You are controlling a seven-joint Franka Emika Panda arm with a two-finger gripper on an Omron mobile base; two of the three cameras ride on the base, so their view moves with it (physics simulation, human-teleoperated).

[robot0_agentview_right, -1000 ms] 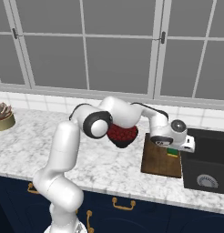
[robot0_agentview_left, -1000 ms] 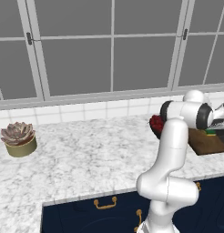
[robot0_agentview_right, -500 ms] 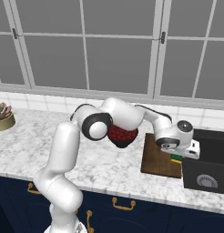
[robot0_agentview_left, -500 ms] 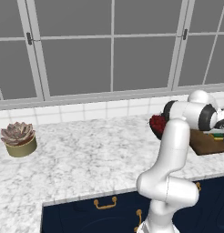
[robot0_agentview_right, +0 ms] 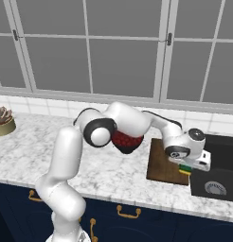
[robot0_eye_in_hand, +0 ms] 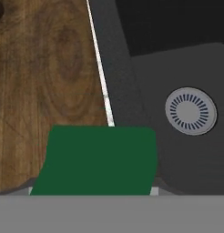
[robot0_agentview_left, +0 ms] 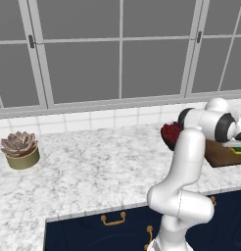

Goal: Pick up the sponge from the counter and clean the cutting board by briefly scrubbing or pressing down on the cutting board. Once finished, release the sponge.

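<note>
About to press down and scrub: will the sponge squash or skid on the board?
The sponge looks like a soft two-layer block, so it will probably compress and feel light. Its flat face on the grainy cutting board should grip. It overhangs the board's edge by the sink, so it might tip.

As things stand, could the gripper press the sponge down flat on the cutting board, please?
Probably only partly: the sponge sits at the gripper, straddling the right edge of the cutting board, so part overhangs toward the dark sink. Nothing blocks a shift inward.
</note>
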